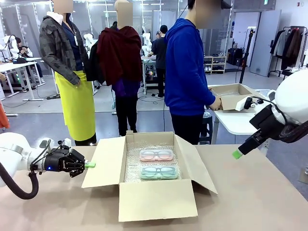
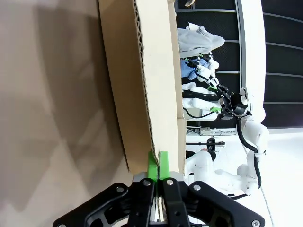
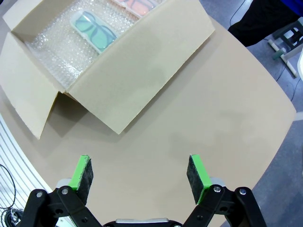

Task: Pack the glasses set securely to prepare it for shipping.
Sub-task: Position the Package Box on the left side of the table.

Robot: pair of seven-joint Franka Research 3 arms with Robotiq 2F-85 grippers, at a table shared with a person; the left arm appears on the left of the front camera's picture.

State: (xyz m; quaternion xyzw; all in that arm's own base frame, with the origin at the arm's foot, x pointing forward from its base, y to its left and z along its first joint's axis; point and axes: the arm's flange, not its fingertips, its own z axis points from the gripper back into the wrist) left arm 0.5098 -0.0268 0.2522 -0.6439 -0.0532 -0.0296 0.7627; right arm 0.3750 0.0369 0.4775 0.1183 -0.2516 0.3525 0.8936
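Note:
The glasses set lies on bubble wrap inside an open brown cardboard box: a pink case behind a mint-green case, each with glasses showing through. The right wrist view also looks down on the mint-green case and a strip of the pink case. My left gripper is shut, its green tips at the outer edge of the box's left flap. Cardboard sits between the left gripper's pads. My right gripper hangs open above the table, right of the box, nothing between its fingers.
All four box flaps stand open; the right flap slopes toward my right arm. A person in a blue top stands beyond the table, hands on a second cardboard box on a white side table. Bare tabletop lies under the right gripper.

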